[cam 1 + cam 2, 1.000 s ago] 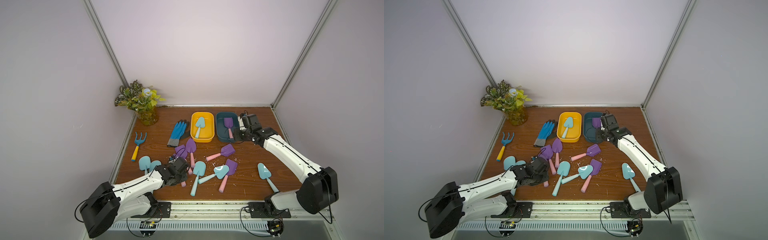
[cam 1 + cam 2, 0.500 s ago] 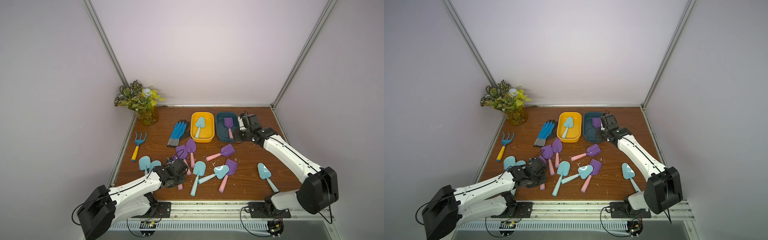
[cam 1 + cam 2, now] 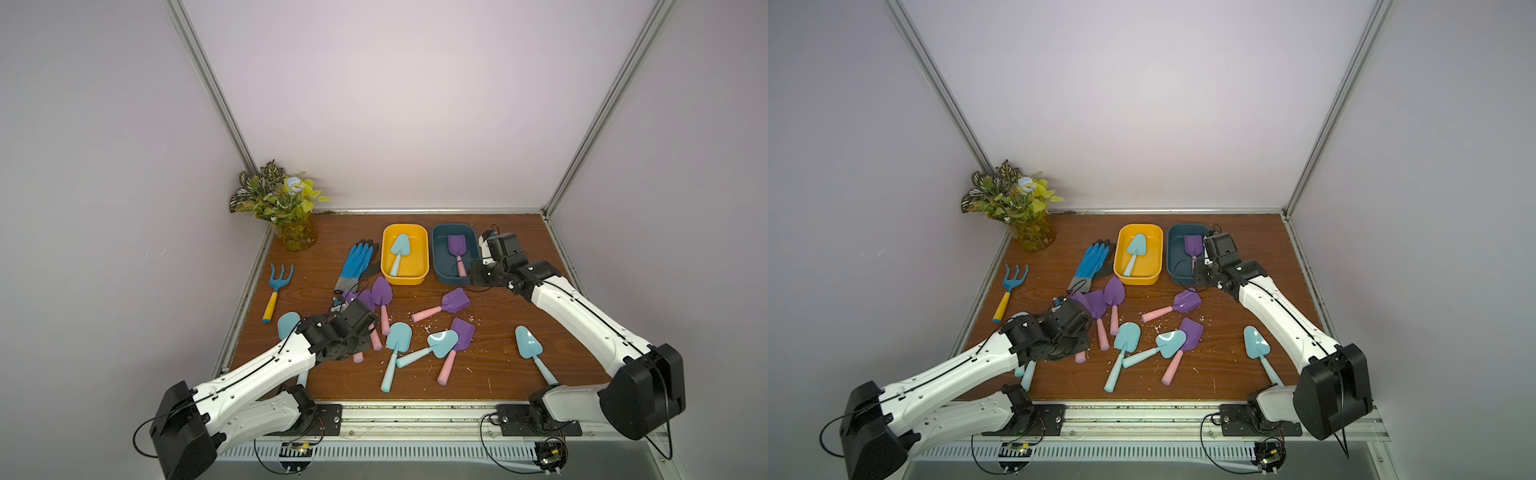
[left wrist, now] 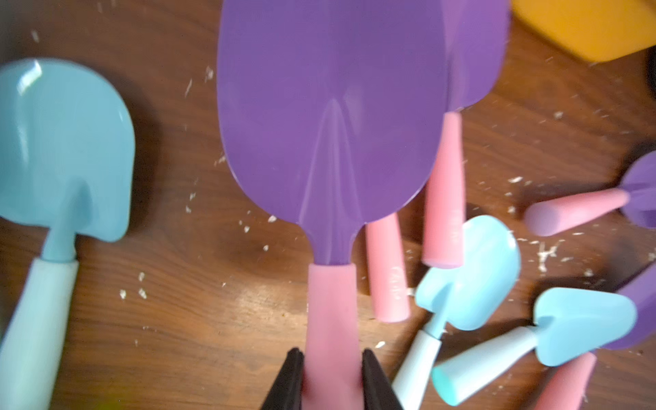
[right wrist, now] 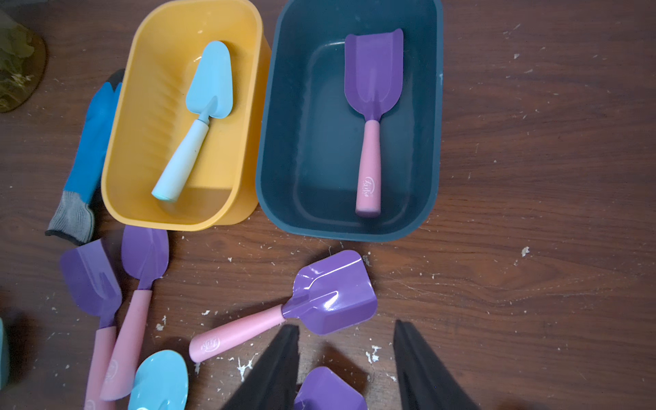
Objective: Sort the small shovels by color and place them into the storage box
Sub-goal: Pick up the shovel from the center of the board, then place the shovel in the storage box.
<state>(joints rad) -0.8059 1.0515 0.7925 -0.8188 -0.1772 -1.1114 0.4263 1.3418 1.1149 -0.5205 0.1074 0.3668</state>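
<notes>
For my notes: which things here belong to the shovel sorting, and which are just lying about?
Job: pale blue plastic shovels, purple pink-handled shovels, yellow plastic box, dark teal plastic box.
Lying about: blue yellow-handled rake, blue work glove, leafy plant in vase.

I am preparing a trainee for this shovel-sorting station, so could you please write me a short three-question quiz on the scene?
1. True or false: the left tool is shut on the pink handle of a round-bladed purple plastic shovel.
2. What lies inside the dark teal rectangular plastic box? A) nothing B) a square-bladed purple shovel C) a green watering can
3. How many shovels lie in the yellow rectangular plastic box?
Key: 1 true; 2 B; 3 one.
</notes>
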